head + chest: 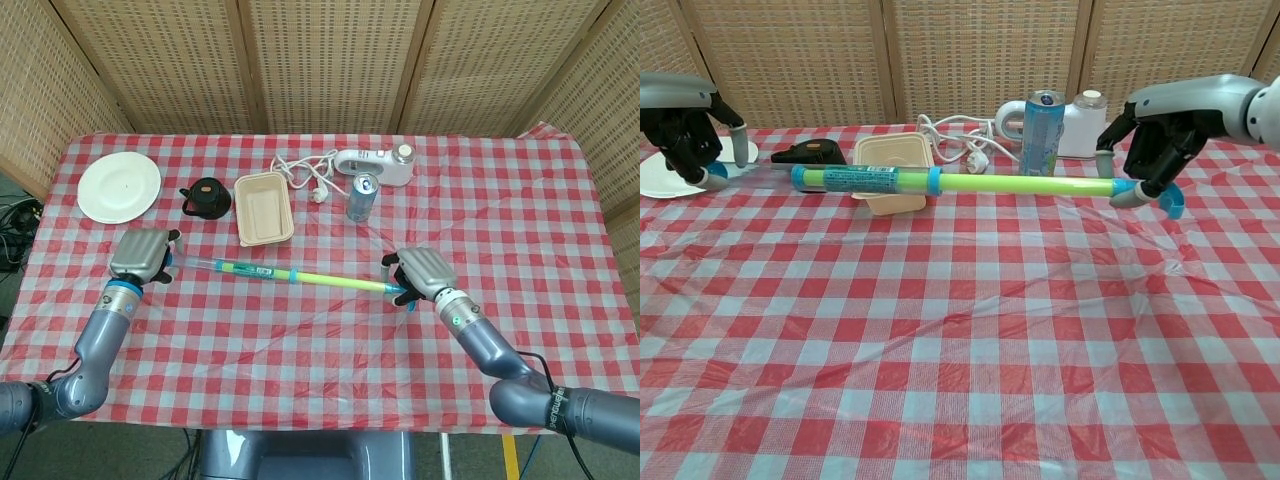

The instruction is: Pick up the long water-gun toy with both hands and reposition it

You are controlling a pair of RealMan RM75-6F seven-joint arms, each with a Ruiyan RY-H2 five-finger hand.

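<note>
- A table [520, 190] draped in a red and white checked cloth, slightly wrinkled, with woven wicker screens [330, 60] standing behind it.
- A long water-gun toy [300, 277]: a thin straight tube, clear at its left end, then more of the same clear barrel with a printed blue-green label between two blue rings, then a smooth yellow-green rod running right. It is held level above the cloth near the middle of the table, in front of the tray and can. The label's writing is too small to read.
- The left hand [143, 254], grey metal with a blue band at the wrist, fingers curled down around the toy's clear left end; its forearm slopes up from the table's near left edge.
- The right hand [420, 274], also grey, fingers curled over the toy's right end, where a blue tip shows in the chest view; its forearm comes in from the near right.
- A round white plate [119, 186], smooth and flat, at the far left.
- A beige rectangular tray [263, 208] with rounded corners and a raised rim, beyond the toy.
- A white glossy appliance [373, 166] at the back, with a white cord and plug [305, 170] coiled beside it.
- A tall metal drink can [362, 197], blue and silver, upright; its print cannot be read.
- A small black lid-like object [206, 197], round, between plate and tray.
</note>
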